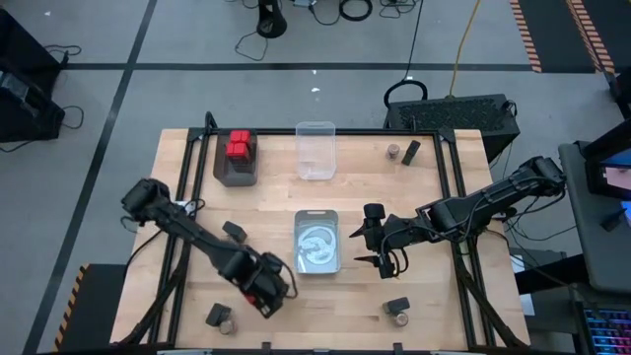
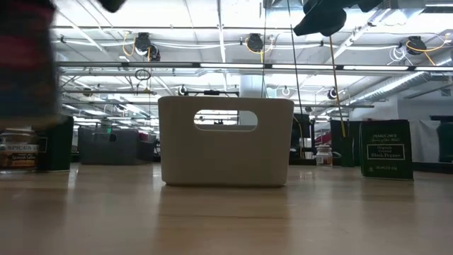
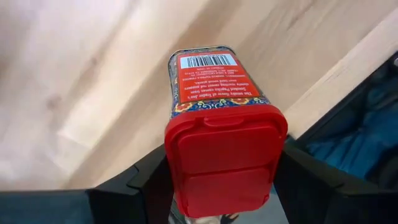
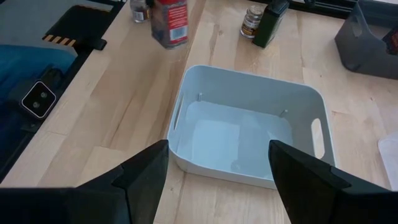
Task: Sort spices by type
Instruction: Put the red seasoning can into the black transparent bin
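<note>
Your left gripper (image 3: 221, 186) is clamping red spice box (image 3: 221, 134) at near edge of table (image 1: 187, 197), beside round jar (image 1: 223, 317). More red boxes (image 1: 240, 146) are sitting in grey bin (image 1: 237, 173) at far left. White tub (image 1: 317, 247) is lying mid-table. Your right gripper (image 1: 378, 248) is hanging just right of tub, fingers spread, gripping nothing. Black box (image 1: 413, 150) and jar (image 1: 393, 152) are waiting at far right.

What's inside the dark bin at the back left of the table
The dark bin holds red spice containers, their red lids showing from above, grouped at its far end. The near end looks dark and bare; anything beneath the red ones is covered.
</note>
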{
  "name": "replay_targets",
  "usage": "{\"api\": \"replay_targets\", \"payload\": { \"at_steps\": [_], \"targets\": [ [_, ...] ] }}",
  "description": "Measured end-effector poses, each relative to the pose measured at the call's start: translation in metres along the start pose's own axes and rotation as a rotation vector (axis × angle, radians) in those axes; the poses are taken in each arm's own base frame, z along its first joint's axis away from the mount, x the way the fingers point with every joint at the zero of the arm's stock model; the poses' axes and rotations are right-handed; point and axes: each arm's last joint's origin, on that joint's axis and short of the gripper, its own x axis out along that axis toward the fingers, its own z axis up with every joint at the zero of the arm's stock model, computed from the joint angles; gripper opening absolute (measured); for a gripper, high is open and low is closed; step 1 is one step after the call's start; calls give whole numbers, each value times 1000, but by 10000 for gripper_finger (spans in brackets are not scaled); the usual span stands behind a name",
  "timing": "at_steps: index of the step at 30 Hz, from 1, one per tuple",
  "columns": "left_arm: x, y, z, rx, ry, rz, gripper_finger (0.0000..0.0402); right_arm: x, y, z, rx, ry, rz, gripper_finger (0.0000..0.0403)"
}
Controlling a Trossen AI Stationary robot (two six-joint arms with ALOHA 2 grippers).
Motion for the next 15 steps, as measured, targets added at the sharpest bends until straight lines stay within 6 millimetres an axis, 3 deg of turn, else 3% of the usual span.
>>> {"api": "replay_targets", "payload": {
  "at_steps": [5, 15],
  "targets": [
    [-31, 18, 17, 23, -34, -44, 229, 0, 0, 0, -3, 0, 0, 258],
    [-98, 87, 45, 45, -133, -20, 229, 0, 0, 0, -5, 0, 0, 258]
  ]
}}
